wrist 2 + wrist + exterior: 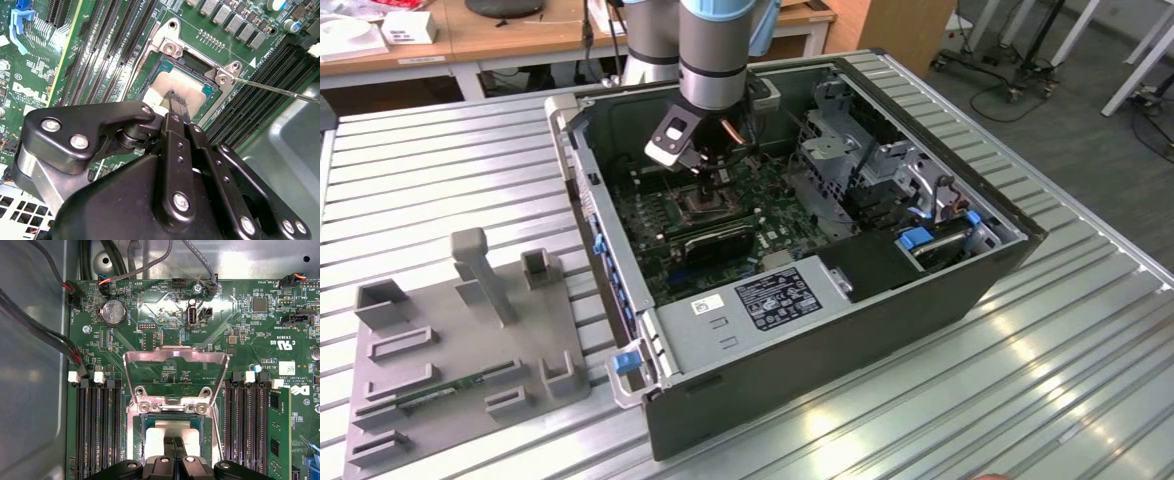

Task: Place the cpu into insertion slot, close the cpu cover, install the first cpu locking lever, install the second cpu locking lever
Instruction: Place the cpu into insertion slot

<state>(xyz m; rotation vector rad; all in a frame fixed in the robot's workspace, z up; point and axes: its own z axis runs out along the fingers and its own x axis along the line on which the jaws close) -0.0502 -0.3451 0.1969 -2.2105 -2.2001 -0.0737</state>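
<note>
Fingertips (168, 450) of the hand (173, 444) meet with barely a line between them in the first wrist view, so we read the hand as closed, with nothing pinched in it. Directly under the tips lies the chip (172, 429), seated flat inside the socket (142, 440). We cannot tell whether the tips touch its pale top or hang just over it. The second wrist view shows the same chip (186, 86) from a slant, its far corner clear of the hand (176, 106), and a thin wire lever (270, 89) sticking out free over the memory slots (250, 107). Beyond the socket, the first wrist view gives us the cover (175, 354), swung open and lying back over the green board (150, 305). From the exterior view we see the arm (714, 50) reaching down into the open computer case (854, 330), which sits on the ribbed metal surface (1067, 380), with a grey tray (454, 370) to the exterior view's left.
</note>
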